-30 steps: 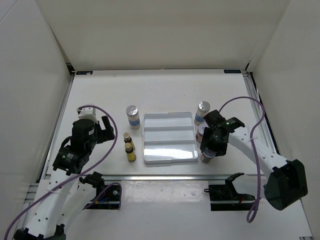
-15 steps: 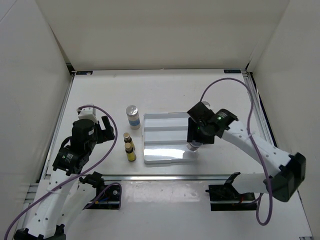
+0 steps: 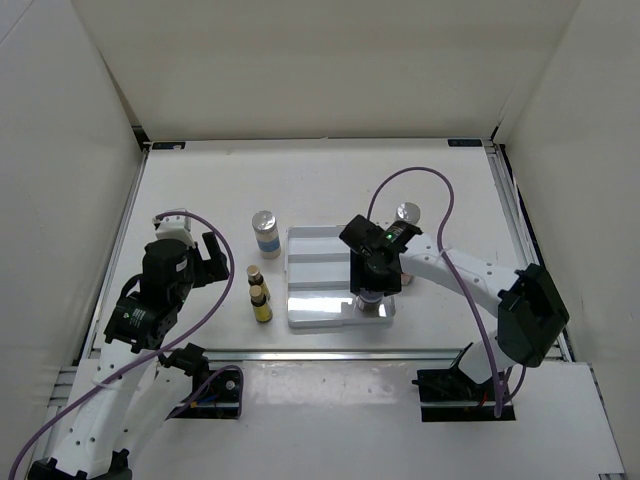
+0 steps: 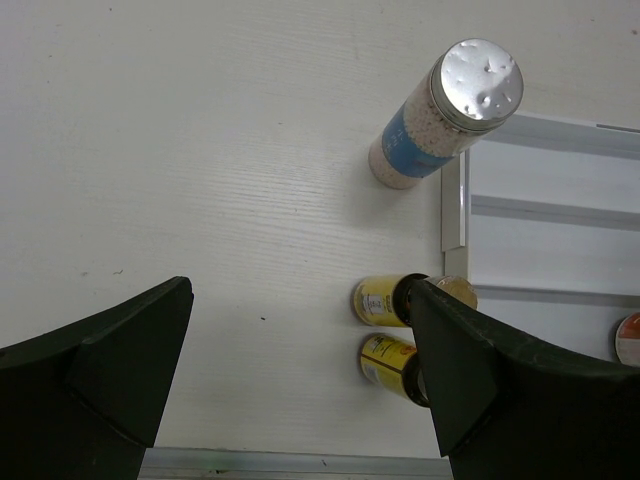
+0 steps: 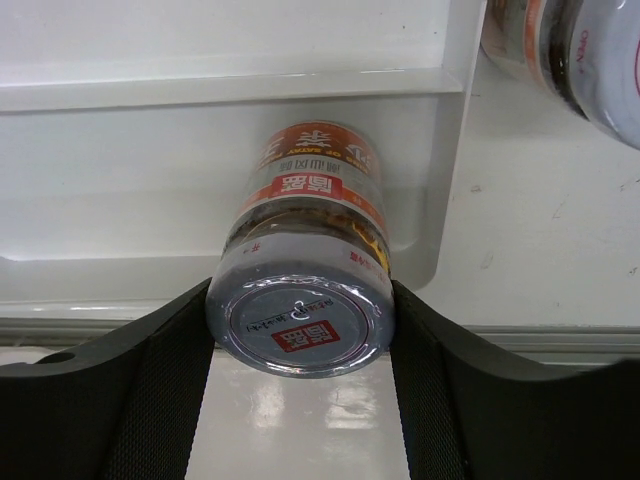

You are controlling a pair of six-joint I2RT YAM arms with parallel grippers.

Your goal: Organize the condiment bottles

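Note:
My right gripper (image 3: 371, 292) is shut on a short brownish jar (image 5: 305, 215) with a red-marked silver lid. It holds the jar in the near right corner of the white ridged tray (image 3: 320, 262). A second short jar (image 5: 575, 55) stands just right of the tray. One tall silver-lidded bottle (image 3: 265, 233) stands left of the tray, the other (image 3: 406, 214) behind its right corner. Two tiny yellow brown-capped bottles (image 3: 254, 274) (image 3: 261, 303) stand at the tray's left edge. My left gripper (image 3: 203, 262) is open and empty, left of them.
White walls close in the table on three sides. A metal rail (image 3: 330, 352) runs along the near edge in front of the tray. In the left wrist view the tall bottle (image 4: 450, 115) and the yellow bottles (image 4: 385, 300) lie beside the tray's rim (image 4: 452, 215).
My right arm has carried the short jar from the table right of the tray leftward into the tray's near right corner. The left arm has not moved.

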